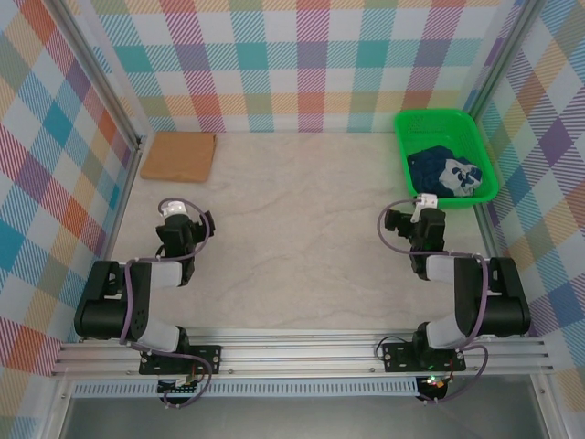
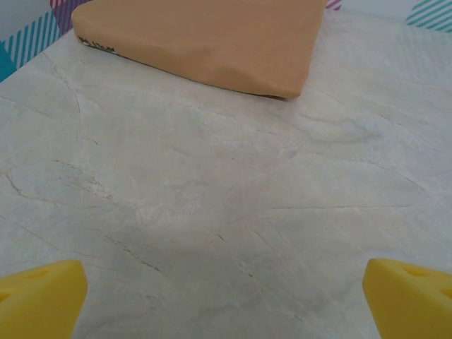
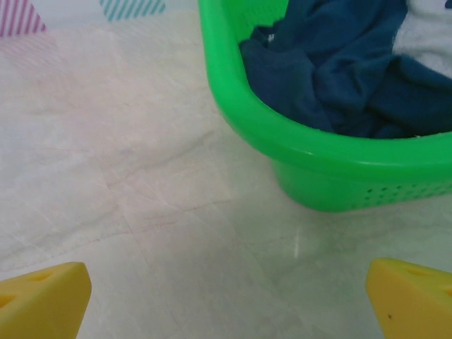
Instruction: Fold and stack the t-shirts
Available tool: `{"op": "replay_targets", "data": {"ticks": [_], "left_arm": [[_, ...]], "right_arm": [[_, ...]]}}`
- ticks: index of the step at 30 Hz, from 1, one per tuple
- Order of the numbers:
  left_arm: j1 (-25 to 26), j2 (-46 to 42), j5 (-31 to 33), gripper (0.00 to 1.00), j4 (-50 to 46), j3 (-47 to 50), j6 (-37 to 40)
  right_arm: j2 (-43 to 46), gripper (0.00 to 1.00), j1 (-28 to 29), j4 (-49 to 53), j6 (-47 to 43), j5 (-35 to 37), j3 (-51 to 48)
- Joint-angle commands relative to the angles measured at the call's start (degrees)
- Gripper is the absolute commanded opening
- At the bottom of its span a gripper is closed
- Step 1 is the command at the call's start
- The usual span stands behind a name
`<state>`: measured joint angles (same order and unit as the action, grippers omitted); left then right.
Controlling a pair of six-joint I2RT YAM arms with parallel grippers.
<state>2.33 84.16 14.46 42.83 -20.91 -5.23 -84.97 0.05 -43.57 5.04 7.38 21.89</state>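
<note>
A tan-brown t-shirt [image 1: 179, 156] lies folded flat at the table's far left; in the left wrist view this tan shirt [image 2: 212, 39] sits well ahead of my fingers. A dark navy t-shirt [image 1: 437, 168] with white print lies crumpled inside the green basket [image 1: 434, 113]. My left gripper [image 1: 186, 224] rests low over bare table, open and holding nothing, its yellow fingertips [image 2: 39, 300] wide apart. My right gripper [image 1: 417, 218] is open too, just short of the basket's near corner [image 3: 296, 141], with the navy cloth [image 3: 332, 70] beyond the rim.
Checked walls close in the table on the left, back and right. The marble-look tabletop [image 1: 302, 229] stretches between both arms. The basket stands in the far right corner against the right wall.
</note>
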Motion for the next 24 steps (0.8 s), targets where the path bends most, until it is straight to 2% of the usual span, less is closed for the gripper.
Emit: {"op": "replay_targets", "data": {"ticks": [1,3,4,5,8,24], "left_arm": [[-0.22,1.67,-2.31,1.0,10.71,3.17,1.4],[0.49,6.39,-1.45,1.0,17.58,2.93,2.67],[1.09,4.43,-1.14,1.0,7.28,-0.26,2.71],[2.0,5.63,0.19,1.0,5.87,-1.95,3.4],[2.11,5.65,0.18,1.0,6.51,-1.69,3.48],[2.86,5.32,0.92,1.0,5.86,-1.78,4.3]], "right_arm": [[-3.03,1.0,-0.29,-15.35,-0.96,-1.37,-4.21],[-2.24,1.0,-0.15,-13.15,-0.62,-0.57,-3.74],[-2.67,1.0,-0.15,-12.84,-0.81,-0.69,-3.17],[-2.37,1.0,0.15,-9.68,-0.82,0.07,-1.96],[-2.91,1.0,1.35,-6.24,-1.5,2.09,0.34],[-3.1,1.0,1.52,-6.17,-2.22,0.89,0.6]]}}
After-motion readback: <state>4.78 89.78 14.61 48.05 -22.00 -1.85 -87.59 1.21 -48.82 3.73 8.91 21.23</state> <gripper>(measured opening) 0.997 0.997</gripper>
